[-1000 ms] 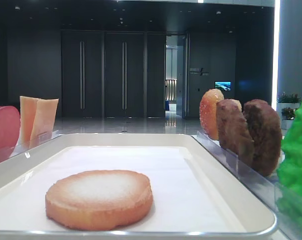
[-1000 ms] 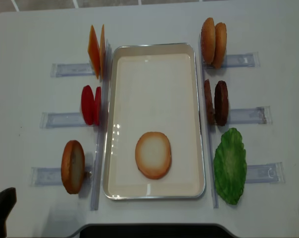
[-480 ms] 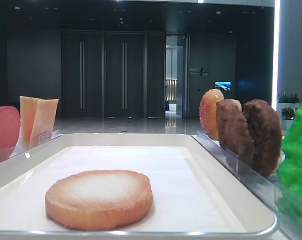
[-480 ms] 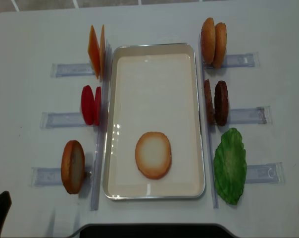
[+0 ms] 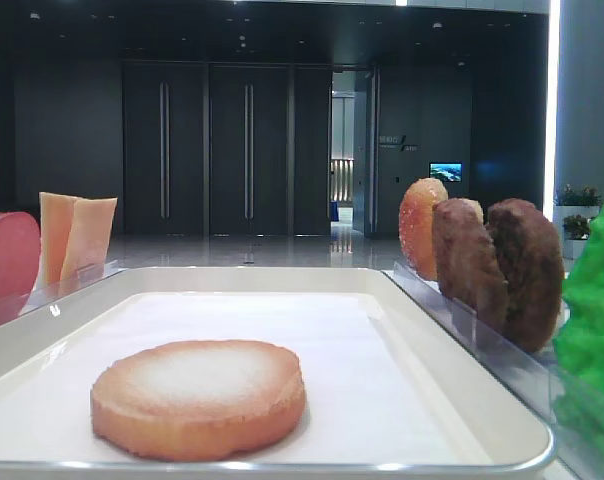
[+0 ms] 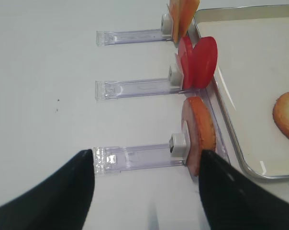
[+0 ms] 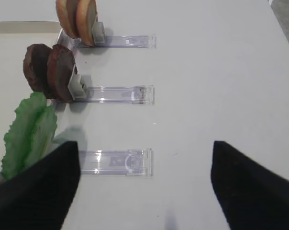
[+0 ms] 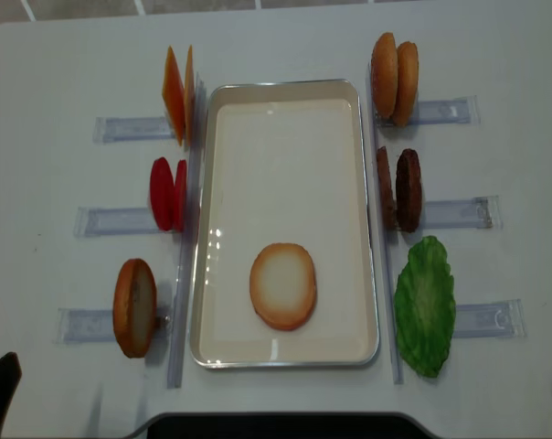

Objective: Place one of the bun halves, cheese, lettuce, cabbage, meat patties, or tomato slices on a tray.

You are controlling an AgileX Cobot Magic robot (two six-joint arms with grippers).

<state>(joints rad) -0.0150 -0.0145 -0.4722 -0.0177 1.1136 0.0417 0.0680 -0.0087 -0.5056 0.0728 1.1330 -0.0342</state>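
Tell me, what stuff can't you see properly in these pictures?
- Lettuce: low front view, cut off by the right edge.
- Tomato slices: same view, cut by the left edge.
- Second meat patty: overhead view, seen nearly edge-on.
- Left gripper: left wrist view, fingertips blurred, bottom edge cuts them.
- Right gripper: right wrist view, likewise.

1. The low exterior view sits at the tray's (image 5: 462, 440) near rim, level with it, facing along it toward dark doors (image 5: 207, 150).
2. The realsense view looks straight down on the whole table (image 8: 57, 55) from well above.
3. Each wrist view looks obliquely down, close to the table, at one side's racks (image 7: 113, 95).
4. All four views share the tray's edge; the bun (image 8: 282, 285) lying on it appears in three.
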